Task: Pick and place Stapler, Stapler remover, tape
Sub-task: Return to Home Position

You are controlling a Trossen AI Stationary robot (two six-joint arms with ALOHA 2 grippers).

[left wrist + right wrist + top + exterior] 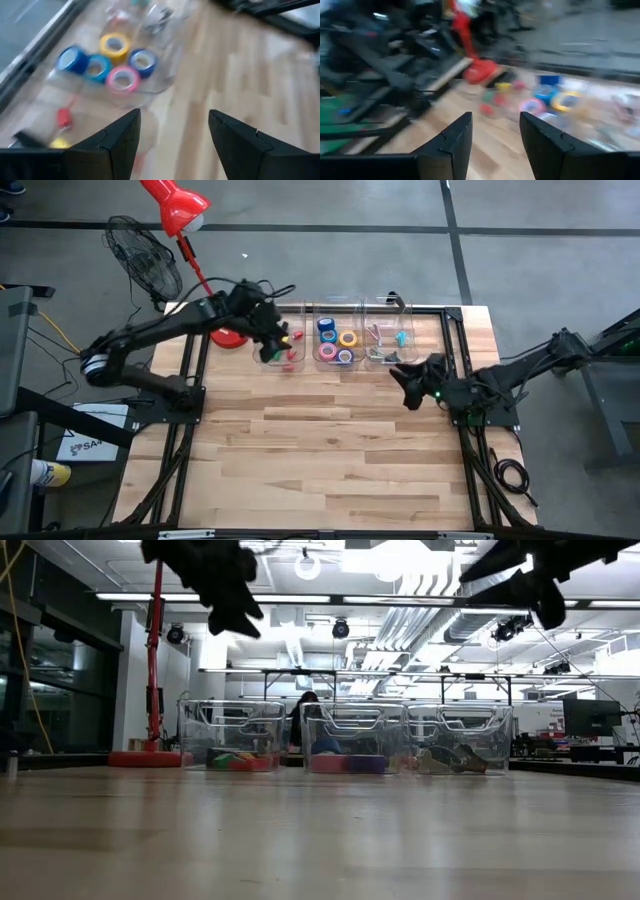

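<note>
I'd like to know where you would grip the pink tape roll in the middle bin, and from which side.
Take its ring wall, one finger in the open centre and one outside, coming straight down. The pink tape roll lies flat, hole up, in the middle bin, whose walls likely block any sideways approach. Blue rolls crowd one side, so pinch the far side.
</note>
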